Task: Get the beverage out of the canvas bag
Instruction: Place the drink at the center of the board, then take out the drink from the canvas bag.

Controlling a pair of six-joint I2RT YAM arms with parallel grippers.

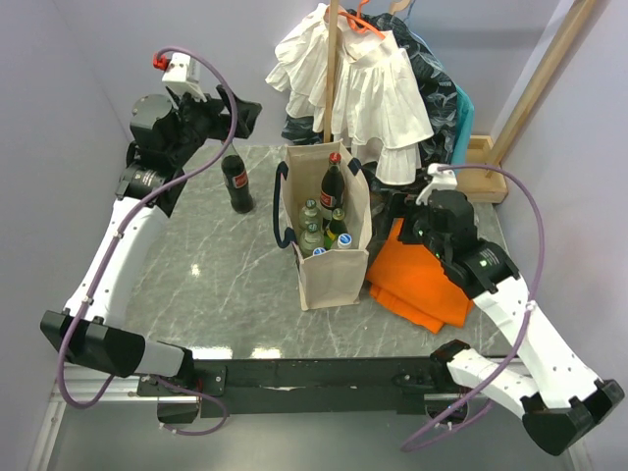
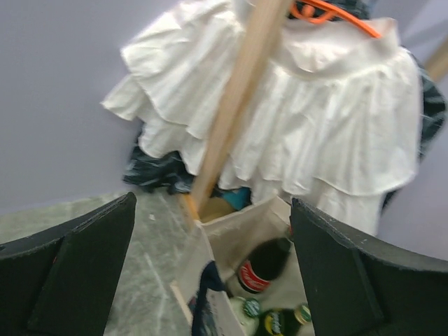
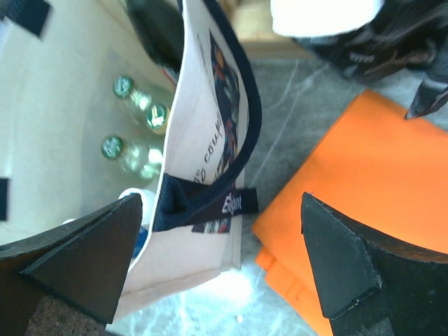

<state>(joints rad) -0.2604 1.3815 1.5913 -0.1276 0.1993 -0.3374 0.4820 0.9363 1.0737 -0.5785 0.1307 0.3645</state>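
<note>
The cream canvas bag [image 1: 332,270] with navy handles stands upright mid-table, and several bottles stand inside it. The tallest is a dark cola bottle [image 1: 332,186] with a red label, also visible in the left wrist view as the cola bottle [image 2: 263,267] among green-capped bottles [image 2: 250,308]. Another dark cola beverage [image 1: 236,183] stands upright on the table left of the bag. My left gripper [image 1: 247,116] hovers open and empty, above and behind that bottle. My right gripper [image 1: 394,218] is open beside the bag's right wall [image 3: 204,150], holding nothing.
A folded orange cloth [image 1: 422,280] lies right of the bag under my right gripper, and shows as the orange cloth [image 3: 371,182] in the right wrist view. White and dark garments [image 1: 368,83] hang on a wooden pole [image 1: 334,69] behind the bag. Purple walls enclose the marble table [image 1: 226,265].
</note>
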